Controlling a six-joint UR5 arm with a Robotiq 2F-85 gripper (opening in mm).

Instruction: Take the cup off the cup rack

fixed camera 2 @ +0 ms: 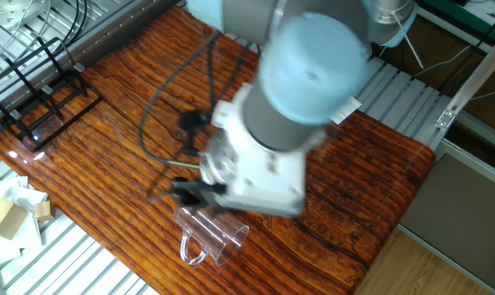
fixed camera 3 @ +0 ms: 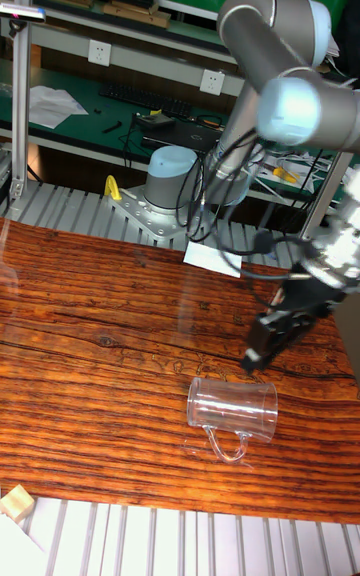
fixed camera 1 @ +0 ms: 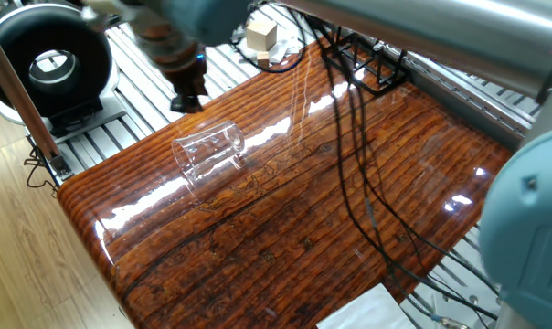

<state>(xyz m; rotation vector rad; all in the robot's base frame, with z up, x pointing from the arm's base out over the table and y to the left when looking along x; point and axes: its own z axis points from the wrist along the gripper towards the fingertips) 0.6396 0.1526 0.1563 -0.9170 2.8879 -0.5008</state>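
The cup (fixed camera 1: 207,153) is a clear glass mug lying on its side on the wooden table, near the table's edge. It also shows in the other fixed view, cup (fixed camera 2: 211,234), and in the tall view, cup (fixed camera 3: 232,411), with its loop handle flat on the wood. My gripper (fixed camera 1: 186,99) hangs a short way behind the cup, apart from it and blurred by motion. Its dark fingers look slightly open with nothing between them. In the tall view the gripper (fixed camera 3: 258,354) sits just above the cup's rim. The black wire cup rack (fixed camera 1: 372,68) stands bare at the far end, cup rack (fixed camera 2: 38,90).
Black cables (fixed camera 1: 358,174) trail across the table. A round black device (fixed camera 1: 47,59) sits off the left end and a wooden block (fixed camera 1: 262,35) lies beyond the far edge. White paper (fixed camera 2: 333,97) lies near a corner. A silver metal rail runs behind the black one.
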